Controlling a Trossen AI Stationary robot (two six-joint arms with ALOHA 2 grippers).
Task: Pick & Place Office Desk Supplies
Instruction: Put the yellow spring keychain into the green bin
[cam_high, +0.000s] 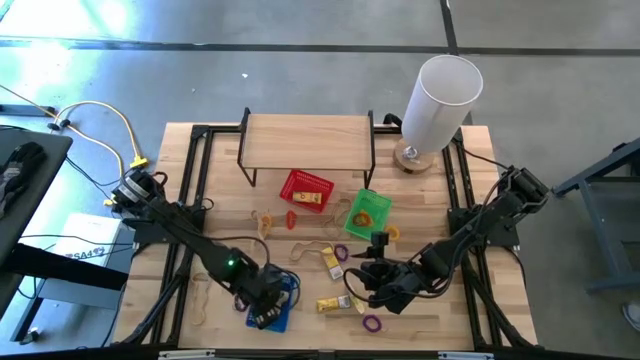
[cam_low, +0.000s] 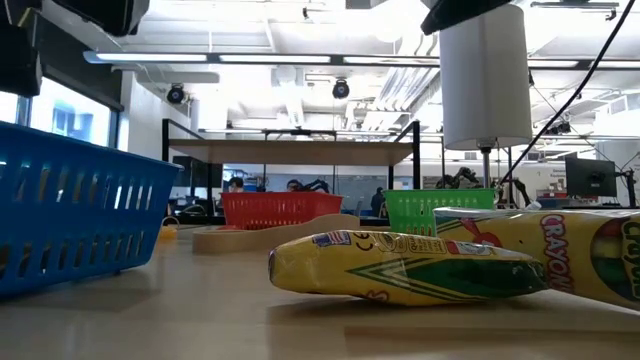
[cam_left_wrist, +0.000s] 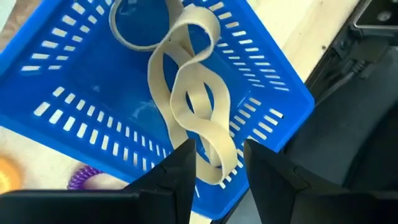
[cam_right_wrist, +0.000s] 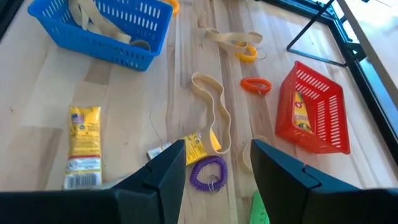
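My left gripper (cam_left_wrist: 217, 155) hangs open over the blue basket (cam_left_wrist: 74, 81) at the table's near left (cam_high: 283, 310). A twisted tan band (cam_left_wrist: 186, 93) lies in the basket, its lower loop between my fingers, and a second tan band (cam_left_wrist: 134, 31) lies farther in. My right gripper (cam_right_wrist: 217, 155) stands open above the table right of the basket (cam_high: 365, 285), over a purple loop (cam_right_wrist: 209, 172) and a small yellow pack (cam_right_wrist: 196, 148). Another yellow pack (cam_right_wrist: 84, 146), an orange loop (cam_right_wrist: 256, 84) and loose tan bands (cam_right_wrist: 214, 102) lie flat on the wood. My left gripper's fingers stand on either side of the tan band's lower loop (cam_left_wrist: 216, 169), slanting down from above the basket's near rim. I cannot tell whether a finger touches the band. The rest of the band lies slack on the basket's floor.
A red basket (cam_high: 305, 188) holding a yellow pack and a green basket (cam_high: 367, 210) stand mid-table. Behind them are a wooden shelf on a black frame (cam_high: 305, 135) and a tall white cylinder (cam_high: 440, 100). Black rails (cam_high: 455, 200) run along both table sides.
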